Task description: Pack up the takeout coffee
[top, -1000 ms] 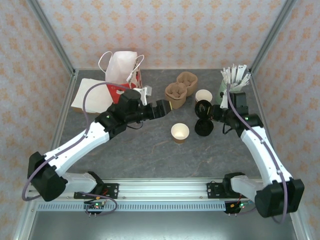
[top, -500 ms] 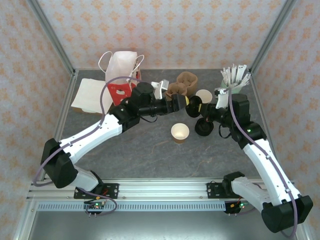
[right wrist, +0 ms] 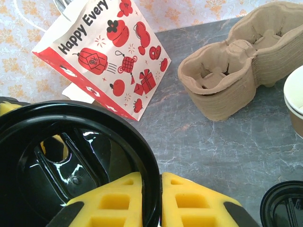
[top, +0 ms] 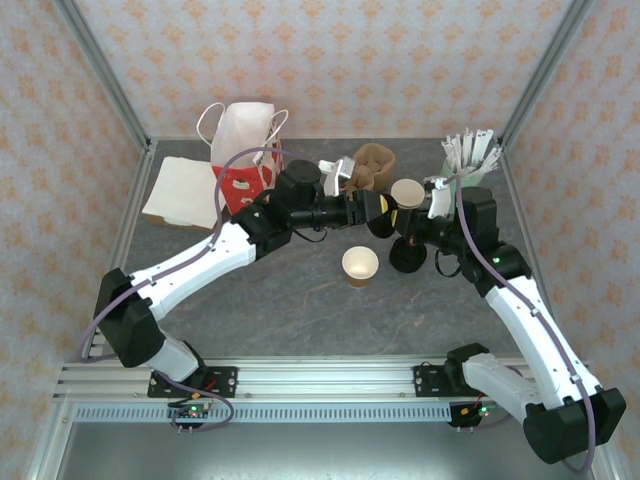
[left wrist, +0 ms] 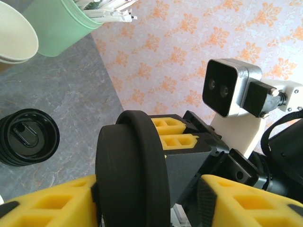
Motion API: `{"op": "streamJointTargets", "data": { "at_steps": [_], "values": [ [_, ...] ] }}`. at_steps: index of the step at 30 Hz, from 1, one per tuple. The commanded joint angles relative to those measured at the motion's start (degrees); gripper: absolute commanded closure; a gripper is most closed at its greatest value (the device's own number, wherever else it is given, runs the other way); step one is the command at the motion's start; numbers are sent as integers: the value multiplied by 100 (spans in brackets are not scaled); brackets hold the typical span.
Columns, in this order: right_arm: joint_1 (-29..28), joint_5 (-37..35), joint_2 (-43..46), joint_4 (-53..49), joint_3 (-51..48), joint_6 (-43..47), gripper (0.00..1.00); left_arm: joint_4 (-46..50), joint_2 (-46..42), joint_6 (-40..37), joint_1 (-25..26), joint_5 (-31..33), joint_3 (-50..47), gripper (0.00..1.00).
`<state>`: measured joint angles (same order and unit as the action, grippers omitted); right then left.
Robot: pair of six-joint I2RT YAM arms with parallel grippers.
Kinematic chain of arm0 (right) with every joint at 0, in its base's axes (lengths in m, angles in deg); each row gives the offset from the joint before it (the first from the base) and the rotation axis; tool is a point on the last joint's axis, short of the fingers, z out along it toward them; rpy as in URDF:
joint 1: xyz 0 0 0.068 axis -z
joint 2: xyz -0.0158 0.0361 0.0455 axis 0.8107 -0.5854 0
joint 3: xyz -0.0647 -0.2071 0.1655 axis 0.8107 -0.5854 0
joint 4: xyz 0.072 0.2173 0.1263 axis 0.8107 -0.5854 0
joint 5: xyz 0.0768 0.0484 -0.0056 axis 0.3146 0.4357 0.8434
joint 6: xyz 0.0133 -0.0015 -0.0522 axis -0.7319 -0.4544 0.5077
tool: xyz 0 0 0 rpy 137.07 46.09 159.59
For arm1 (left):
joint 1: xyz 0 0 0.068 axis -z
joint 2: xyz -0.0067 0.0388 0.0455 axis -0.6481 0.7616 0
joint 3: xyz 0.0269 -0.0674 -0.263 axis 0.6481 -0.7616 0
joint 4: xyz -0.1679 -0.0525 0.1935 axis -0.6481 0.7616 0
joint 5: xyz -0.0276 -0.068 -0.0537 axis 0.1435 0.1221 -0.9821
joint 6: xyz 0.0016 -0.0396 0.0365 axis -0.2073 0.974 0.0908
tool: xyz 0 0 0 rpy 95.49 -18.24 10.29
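Far to the left of the moulded-pulp cup carrier (top: 376, 160), flat white paper (top: 180, 190) lies on the table. Closer to the carrier on that same side, the red-and-white gift bag (top: 243, 150) stands upright (printed "Happy Every...", the rest out of sight).

Now the action: the left gripper (top: 378, 207) hangs just in front of the carrier, jaws spread around the black lid (left wrist: 132, 165). Its wrist view shows a gap between one finger and the lid's edge, so there's no clamp there.

The lid is up off the table, in front of the carrier and slightly right. The right gripper (top: 403, 213) has it, its yellow fingers pinched tight on the rim.

Well in front of the carrier, an uncapped kraft paper cup (top: 360, 265) sits upright on the table. A second kraft cup (top: 407, 192) stands just right of the carrier, also uncapped. A stack of black lids (top: 408, 257) rests further forward and to the right. Furthest right of the carrier is the mint-green cup (left wrist: 57, 26) of white stirrers.
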<state>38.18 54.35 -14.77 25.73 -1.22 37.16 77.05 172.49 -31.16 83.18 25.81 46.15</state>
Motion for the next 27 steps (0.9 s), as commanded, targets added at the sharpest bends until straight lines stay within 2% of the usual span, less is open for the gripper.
{"op": "streamJointTargets", "data": {
  "at_steps": [1,12,18,24,27],
  "values": [
    [-27,109,-38,153,159,8,87,194,27,-176,54,-50,242,49],
    [-27,44,-150,101,219,59,85,686,20,-473,63,149,284,70],
    [-26,-59,-276,-172,354,54,75,1239,-32,-904,92,507,348,75],
    [-27,-234,-360,-708,759,-188,55,2236,-172,-1861,280,1664,449,76],
    [-17,-452,-390,-1141,1158,-744,48,2568,-299,-2408,418,2498,416,79]
  ]
}}
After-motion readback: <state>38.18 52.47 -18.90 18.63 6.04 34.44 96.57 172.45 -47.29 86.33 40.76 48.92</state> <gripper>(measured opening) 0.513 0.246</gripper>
